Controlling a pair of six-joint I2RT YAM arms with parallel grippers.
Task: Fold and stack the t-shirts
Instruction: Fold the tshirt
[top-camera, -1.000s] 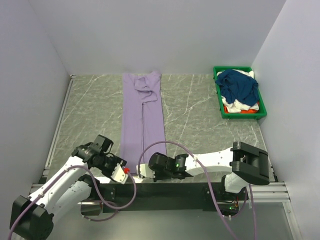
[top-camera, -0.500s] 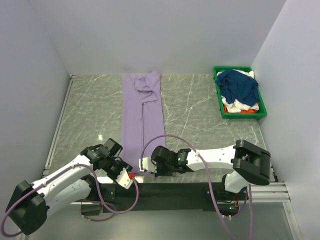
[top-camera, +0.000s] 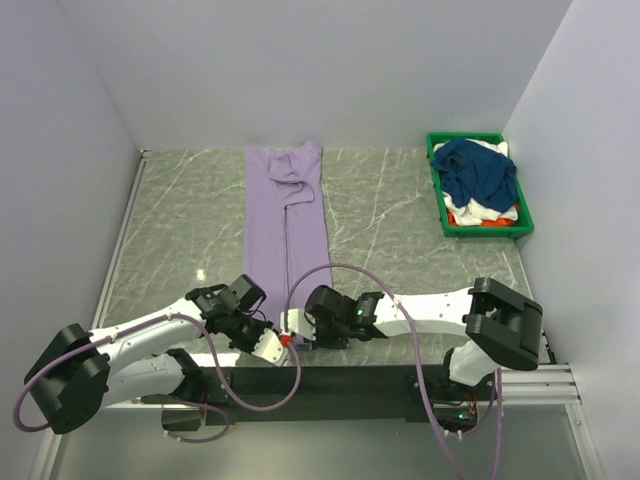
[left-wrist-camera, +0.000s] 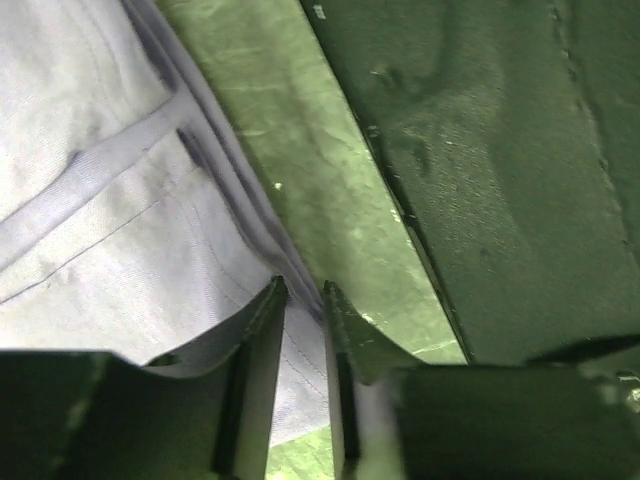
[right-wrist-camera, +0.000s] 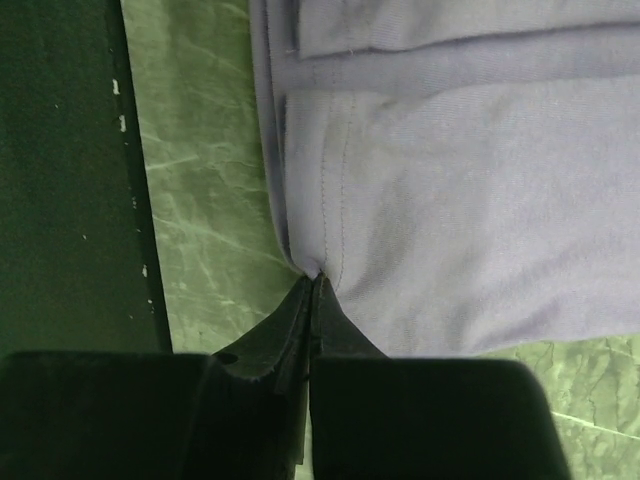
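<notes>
Lavender t-shirt (top-camera: 285, 240) lies flat — folded into a long narrow strip, sleeve bunched at its far end; navy t-shirt (top-camera: 478, 172) heaped over white and orange garments (top-camera: 478, 213)

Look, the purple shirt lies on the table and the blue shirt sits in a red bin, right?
No, the bin is green, not red, as the top view shows. The blue shirt does sit in it; the purple shirt lies on the table.
</notes>
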